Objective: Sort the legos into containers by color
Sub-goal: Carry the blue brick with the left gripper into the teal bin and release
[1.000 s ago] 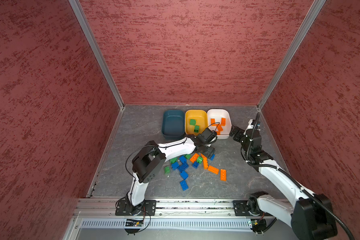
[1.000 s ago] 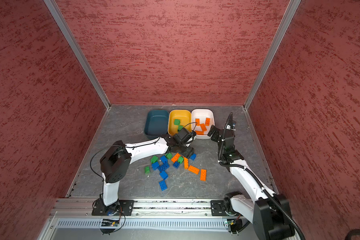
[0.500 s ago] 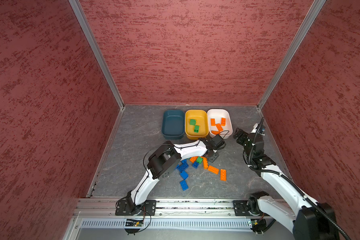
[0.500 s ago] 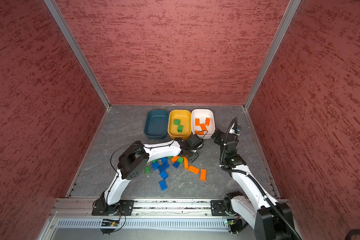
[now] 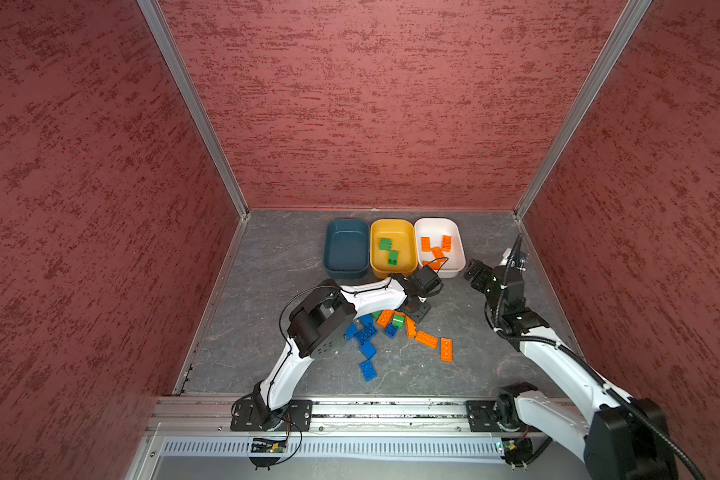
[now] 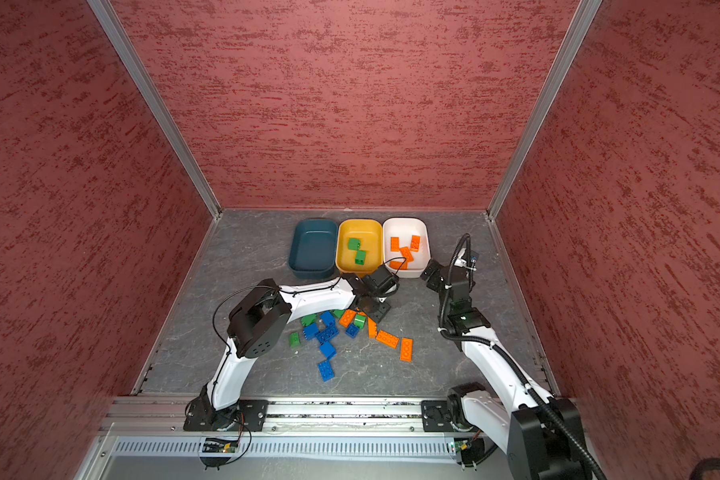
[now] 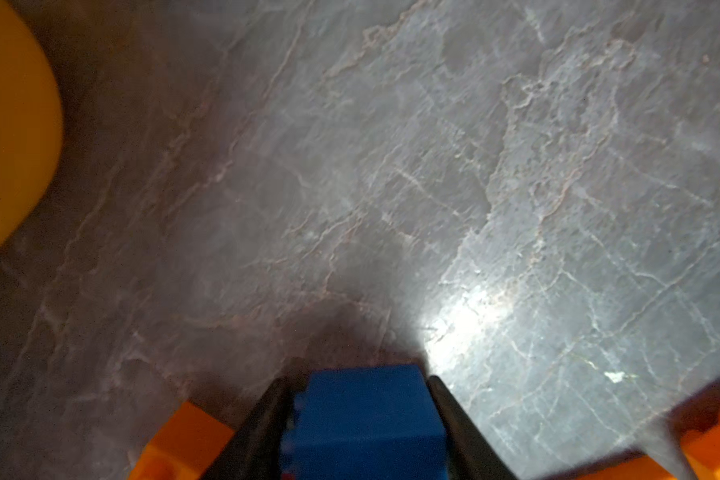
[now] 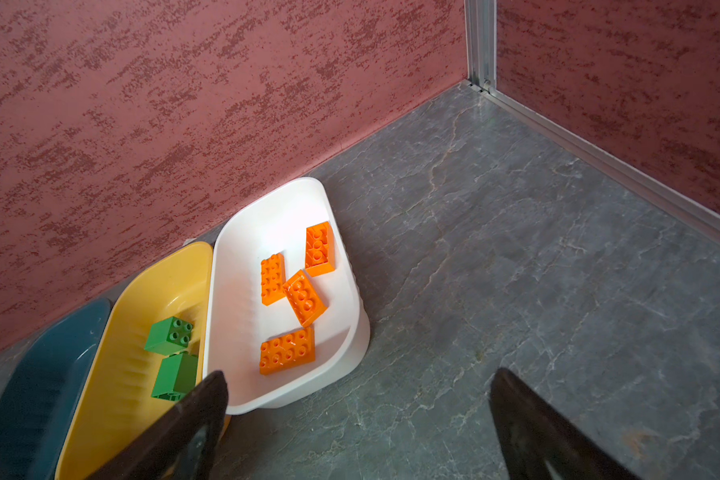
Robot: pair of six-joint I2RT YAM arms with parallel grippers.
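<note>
Left grip: the left gripper (image 7: pixel 358 380) is closing on a blue brick (image 7: pixel 362 424), its black fingers (image 7: pixel 258 432) at two opposite sides.
Place of that grip: in both top views the left gripper points down at the far edge of the pile (image 5: pixel 364 334), just in front of the yellow tub (image 5: pixel 391 227) and the white tub (image 5: pixel 437 226).
Around that blue brick: the left wrist view shows loose orange bricks (image 7: pixel 184 440) close on either side of the fingers, low over the grey floor (image 7: pixel 433 166). Whether the blue brick touches the floor cannot be told.
Right grip: the right gripper (image 8: pixel 358 415) is spread wide with nothing between its jaws. In a top view it hangs just beside the near right corner of the white tub.
Tubs: three stand side by side, touching, near the back wall (image 5: pixel 371 124). The teal tub (image 5: pixel 346 249) is on the left, the yellow tub in the middle, the white tub on the right.
Yellow tub contents: two green bricks (image 8: pixel 169 336), lying next to each other.
White tub contents: four orange bricks (image 8: pixel 287 350), flat on the bottom, some studs up, some hollow side up.
Pile: it lies on the floor in front of the tubs, partly under the left arm (image 5: pixel 371 297). Loose blue bricks (image 5: pixel 368 370), loose orange bricks and loose green bricks (image 6: pixel 294 338) are mixed together.
</note>
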